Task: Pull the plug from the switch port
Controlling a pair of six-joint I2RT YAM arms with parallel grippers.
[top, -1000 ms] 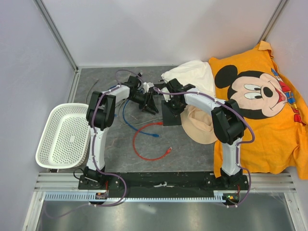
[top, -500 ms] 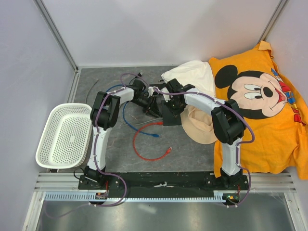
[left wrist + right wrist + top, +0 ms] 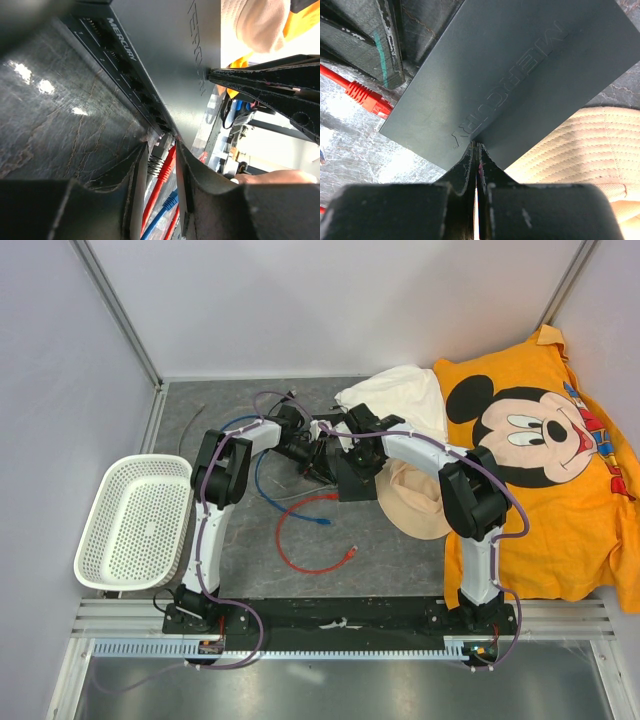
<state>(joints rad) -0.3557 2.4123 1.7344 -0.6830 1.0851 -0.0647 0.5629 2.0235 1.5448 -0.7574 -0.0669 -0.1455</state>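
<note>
The black switch (image 3: 356,480), marked MERCURY, lies flat beside the tan hat. Its row of ports (image 3: 131,82) runs along the narrow edge that faces the left arm. A red-booted plug (image 3: 169,159) sits in the end port, with a grey ribbed boot against it. My left gripper (image 3: 161,150) is at that edge (image 3: 320,458), its fingers part open on either side of the plug. My right gripper (image 3: 477,146) is shut and empty, with its tips pressed on the switch's top face (image 3: 350,455). The red plug also shows in the right wrist view (image 3: 369,98).
The red cable (image 3: 300,540) loops on the grey table in front of the switch, with a blue cable (image 3: 262,478) beside it. The tan hat (image 3: 420,508) touches the switch's right side. An orange shirt (image 3: 545,480) and white cloth (image 3: 395,398) lie right. A white basket (image 3: 135,525) stands left.
My left gripper has moved right, from beside the switch up to its port edge, and now sits around the plug. The right gripper has stayed pressed on the switch.
</note>
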